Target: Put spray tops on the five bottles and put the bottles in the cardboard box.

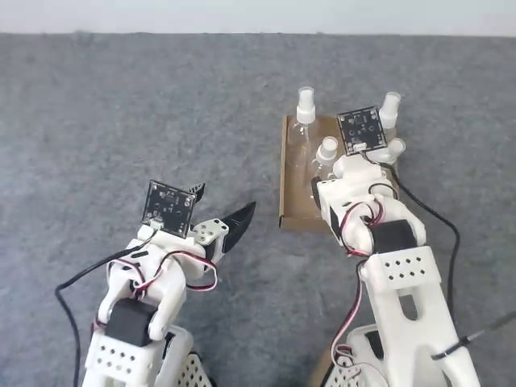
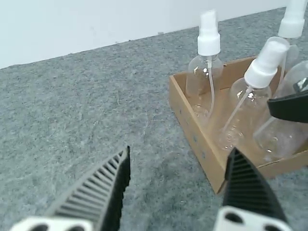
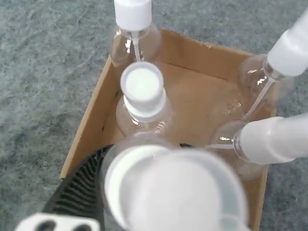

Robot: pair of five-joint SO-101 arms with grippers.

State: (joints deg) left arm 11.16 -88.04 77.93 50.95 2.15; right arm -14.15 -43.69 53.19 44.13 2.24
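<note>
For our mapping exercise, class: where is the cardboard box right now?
In the high view the cardboard box sits on the grey mat, right of centre, beneath the right arm, with spray-topped bottles standing inside it.

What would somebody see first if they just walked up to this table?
Most likely the clear bottles with white spray tops, packed together in the cardboard box toward the far right of the grey mat. The right arm hangs right over the box, with one bottle close under its camera. The left gripper sits apart over bare mat, jaws wide open and empty.
</note>
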